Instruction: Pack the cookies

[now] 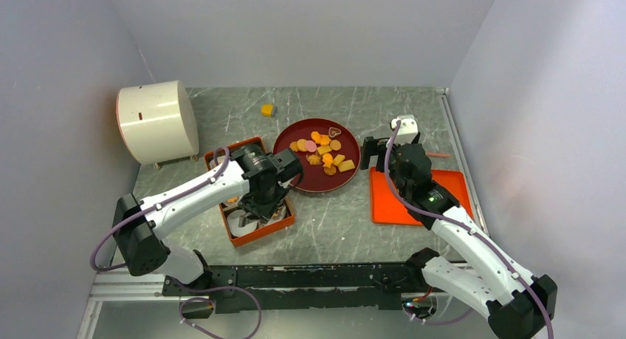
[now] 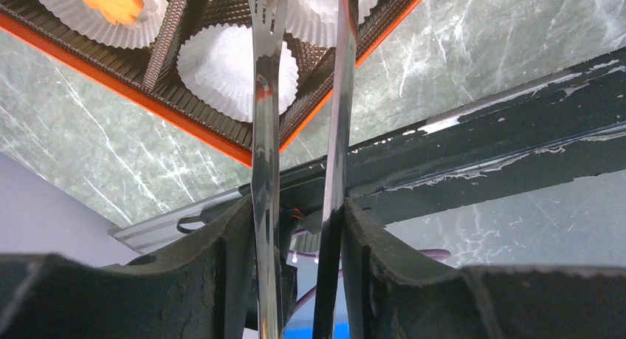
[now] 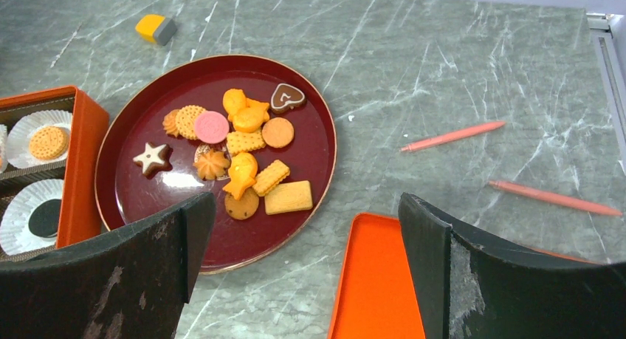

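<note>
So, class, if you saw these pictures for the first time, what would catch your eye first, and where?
The dark red round plate at the centre of the grey marbled table, scattered with orange and yellow cookies, stands out first. To its left, the left arm's fingers hold metal tongs over an orange rectangular box of white paper cups. A big white cylinder lies on its side at the far left.

Table point(image 1: 332, 228): grey-green marble-look top, white veins. Back wall point(image 1: 310, 29), left wall point(image 1: 52, 95), right wall point(image 1: 546, 80): plain pale panels. Black rail point(image 1: 295, 276) along near edge, paint seemingly chipped. Light soft, even.
</note>
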Controlling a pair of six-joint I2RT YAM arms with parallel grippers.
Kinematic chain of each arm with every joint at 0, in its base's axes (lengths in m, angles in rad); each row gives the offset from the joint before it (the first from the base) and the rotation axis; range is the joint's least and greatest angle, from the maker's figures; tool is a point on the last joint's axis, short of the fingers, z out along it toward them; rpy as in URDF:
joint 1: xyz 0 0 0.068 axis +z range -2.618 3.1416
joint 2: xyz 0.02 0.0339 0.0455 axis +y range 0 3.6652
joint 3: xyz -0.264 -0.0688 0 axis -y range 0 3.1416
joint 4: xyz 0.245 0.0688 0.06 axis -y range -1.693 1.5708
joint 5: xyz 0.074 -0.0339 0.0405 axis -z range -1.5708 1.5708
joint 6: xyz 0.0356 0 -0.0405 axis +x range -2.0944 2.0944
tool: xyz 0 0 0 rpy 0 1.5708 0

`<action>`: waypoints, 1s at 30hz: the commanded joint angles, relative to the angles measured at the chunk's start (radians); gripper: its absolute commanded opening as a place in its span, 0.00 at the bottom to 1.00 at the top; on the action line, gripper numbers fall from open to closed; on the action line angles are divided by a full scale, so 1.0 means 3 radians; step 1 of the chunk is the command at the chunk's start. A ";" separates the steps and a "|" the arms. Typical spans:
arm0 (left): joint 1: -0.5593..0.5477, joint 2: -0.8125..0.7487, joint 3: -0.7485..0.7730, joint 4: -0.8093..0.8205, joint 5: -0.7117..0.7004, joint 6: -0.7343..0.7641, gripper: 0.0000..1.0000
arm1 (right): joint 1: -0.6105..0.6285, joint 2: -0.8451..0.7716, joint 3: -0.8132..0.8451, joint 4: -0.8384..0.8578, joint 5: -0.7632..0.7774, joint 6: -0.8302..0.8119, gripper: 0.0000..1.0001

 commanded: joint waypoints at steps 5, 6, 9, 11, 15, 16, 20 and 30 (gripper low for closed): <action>-0.0009 0.0003 0.0180 -0.0047 -0.0087 0.0039 0.50 | -0.0009 -0.0005 0.0093 0.0184 0.0026 -0.0013 1.00; -0.0008 0.0002 0.0188 -0.0054 -0.0090 0.0037 0.50 | -0.0009 -0.0005 0.0093 0.0186 0.0025 -0.0010 1.00; -0.0008 -0.0001 0.0262 -0.0071 -0.0113 0.0033 0.48 | -0.0009 0.0008 0.0097 0.0194 0.0024 -0.0007 1.00; -0.0009 -0.0019 0.0339 -0.0073 -0.0135 0.0030 0.47 | -0.0009 0.0013 0.0103 0.0199 0.0023 -0.0012 1.00; -0.0009 0.0010 0.0588 -0.0075 -0.0146 0.0055 0.46 | -0.0006 0.0011 0.0113 0.0194 0.0033 -0.0013 1.00; -0.0011 0.0033 0.0656 -0.0076 -0.0149 0.0064 0.46 | -0.0009 0.0006 0.0113 0.0192 0.0037 -0.0013 1.00; -0.0011 0.0179 0.0917 -0.0058 -0.0224 0.0114 0.46 | -0.0010 -0.0018 0.0113 0.0161 0.0056 -0.0012 1.00; -0.0006 0.0855 0.1412 0.0263 -0.0393 0.0336 0.46 | -0.0012 -0.0154 0.0074 0.0106 0.0153 -0.0033 1.00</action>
